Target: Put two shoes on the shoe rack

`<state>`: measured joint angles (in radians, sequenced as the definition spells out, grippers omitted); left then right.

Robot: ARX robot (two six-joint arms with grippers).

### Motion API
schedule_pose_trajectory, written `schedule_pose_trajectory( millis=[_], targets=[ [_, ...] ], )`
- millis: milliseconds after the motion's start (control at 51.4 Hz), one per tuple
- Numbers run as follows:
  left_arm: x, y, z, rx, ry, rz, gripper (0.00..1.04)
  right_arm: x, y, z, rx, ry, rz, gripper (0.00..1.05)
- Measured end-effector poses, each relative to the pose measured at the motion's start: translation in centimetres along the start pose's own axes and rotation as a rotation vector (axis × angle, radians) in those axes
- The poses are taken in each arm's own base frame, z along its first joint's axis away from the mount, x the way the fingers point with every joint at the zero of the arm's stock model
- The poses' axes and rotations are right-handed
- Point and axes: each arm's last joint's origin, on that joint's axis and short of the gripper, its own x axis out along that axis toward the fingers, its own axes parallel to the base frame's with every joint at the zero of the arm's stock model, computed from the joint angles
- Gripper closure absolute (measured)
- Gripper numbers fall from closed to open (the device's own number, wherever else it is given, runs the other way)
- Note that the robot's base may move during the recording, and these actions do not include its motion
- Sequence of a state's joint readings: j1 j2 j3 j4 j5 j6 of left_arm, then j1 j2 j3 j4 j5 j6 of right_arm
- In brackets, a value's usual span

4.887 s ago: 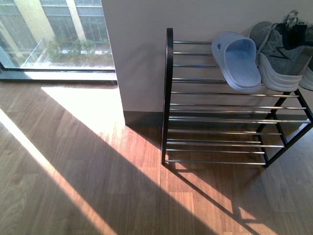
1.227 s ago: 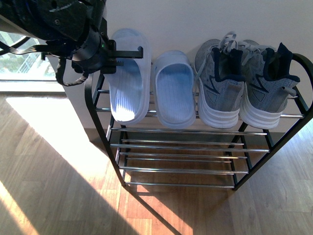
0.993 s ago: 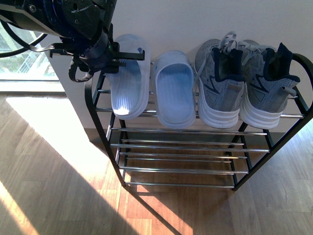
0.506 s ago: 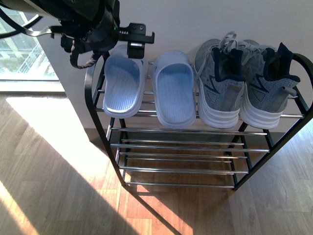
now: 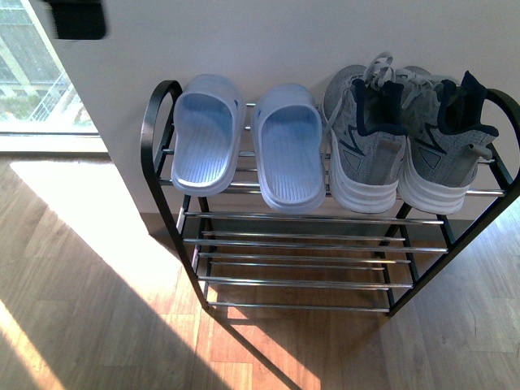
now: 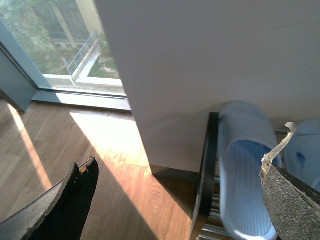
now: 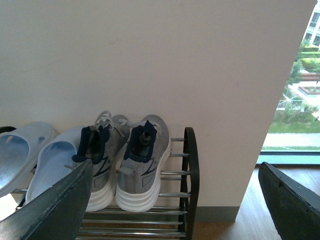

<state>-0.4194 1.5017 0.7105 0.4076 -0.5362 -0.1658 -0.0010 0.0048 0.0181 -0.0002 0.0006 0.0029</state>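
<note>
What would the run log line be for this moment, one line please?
sneakers: top tier of shoe rack | slippers: alongside | left gripper: open, empty | right gripper: open, empty

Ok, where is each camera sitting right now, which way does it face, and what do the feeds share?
Front view: on the body, looking down at the shoe rack against the wall; slippers and grey sneakers on top; only a blurred dark arm part at the top corner.
Left wrist view: above the rack's slipper end, facing wall and window; open left gripper frames it.
Right wrist view: facing the sneaker end; open right gripper frames it.
Shared: all three show rack and slippers.
</note>
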Motion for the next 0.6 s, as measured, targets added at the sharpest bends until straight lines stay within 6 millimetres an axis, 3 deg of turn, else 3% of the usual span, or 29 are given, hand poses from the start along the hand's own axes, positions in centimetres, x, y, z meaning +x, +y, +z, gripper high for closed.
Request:
schedule_pose_trajectory(
  millis=[156, 292, 350, 409, 604],
  targets=[
    [-8.2, 5.4, -1.4, -0.072, -0.065, 0.121, 0.09, 0.0, 0.0, 0.0, 0.000, 0.000, 0.000, 0.09],
    [-10.9, 7.0, -1.5, -0.127, -0.116, 0.107, 0.10, 0.0, 0.0, 0.0, 0.000, 0.000, 0.000, 0.09],
    [-11.2, 7.7, -1.7, -0.129, -0.257, -0.073, 0.24, 0.0, 0.0, 0.0, 0.000, 0.000, 0.000, 0.09],
    [-11.3, 8.3, -2.5, -0.089, -0.308, -0.146, 0.35, 0.0, 0.0, 0.0, 0.000, 0.000, 0.000, 0.09],
    [-11.8, 10.4, -4.8, -0.030, -0.325, -0.153, 0.78, 0.0, 0.0, 0.0, 0.000, 0.000, 0.000, 0.09]
  ],
)
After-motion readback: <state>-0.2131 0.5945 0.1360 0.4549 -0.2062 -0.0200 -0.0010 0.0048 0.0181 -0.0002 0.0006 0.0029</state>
